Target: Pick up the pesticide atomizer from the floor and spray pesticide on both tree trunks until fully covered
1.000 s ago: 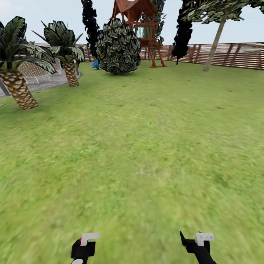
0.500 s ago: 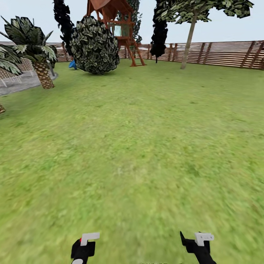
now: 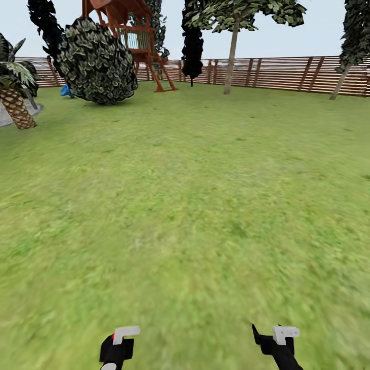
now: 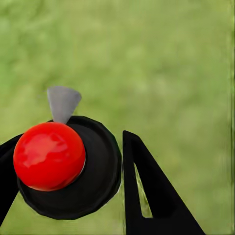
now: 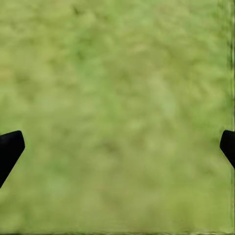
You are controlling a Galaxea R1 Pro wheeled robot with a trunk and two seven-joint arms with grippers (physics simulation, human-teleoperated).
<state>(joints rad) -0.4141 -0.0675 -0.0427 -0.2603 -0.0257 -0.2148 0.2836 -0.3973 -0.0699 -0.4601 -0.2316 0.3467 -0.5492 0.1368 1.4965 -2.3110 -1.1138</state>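
Crossing lawn (image 3: pixel 185 205), we face trunk (image 3: pixel 230 59) far ahead by fence (image 3: pixel 288 74). Left pincer (image 3: pixel 119 343) grips atomizer (image 4: pixel 68 169), nearer arm for spraying; right pincer (image 3: pixel 277 339) wide, empty.

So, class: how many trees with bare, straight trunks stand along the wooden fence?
2: one tree near the middle of the fence, another at the far right edge. More may be hidden behind the round bush.

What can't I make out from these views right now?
- Left end effector, head view: cut off by the bottom edge; opening unreadable.
- Right end effector: likewise cut off; the wrist view shows two dark tips far apart.
- Slim grey-brown tree trunk by the brown slatted wooden fence: too small for surface detail.
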